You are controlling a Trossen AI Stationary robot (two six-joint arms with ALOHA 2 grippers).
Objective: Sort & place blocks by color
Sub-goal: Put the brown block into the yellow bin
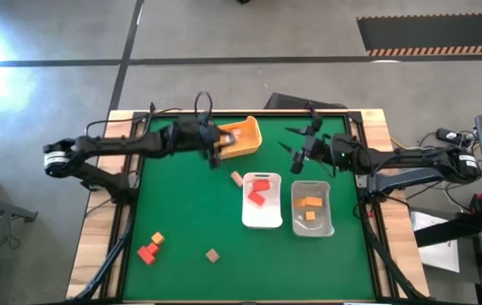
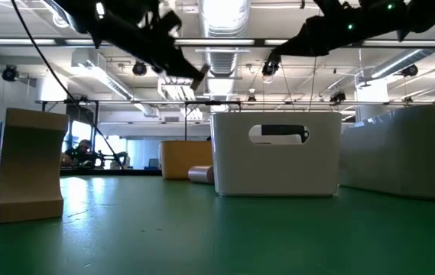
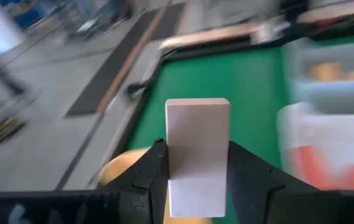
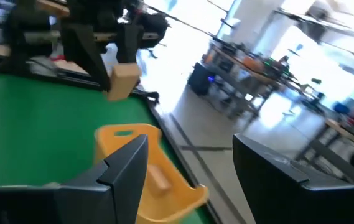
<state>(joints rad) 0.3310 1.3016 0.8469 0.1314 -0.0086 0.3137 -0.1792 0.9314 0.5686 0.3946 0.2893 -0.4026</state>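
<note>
Blocks: two red (image 1: 259, 191) in white tray (image 1: 262, 219), two orange (image 1: 310, 208) in clear tray (image 1: 313, 227).

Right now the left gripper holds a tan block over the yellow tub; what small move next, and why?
Probably lower the left gripper slightly and open it: its tan block hangs above the yellow tub, which already holds one tan block.

Tan block (image 3: 196, 155), yellow-orange tub (image 1: 245, 135), green table (image 1: 190, 212).
</note>
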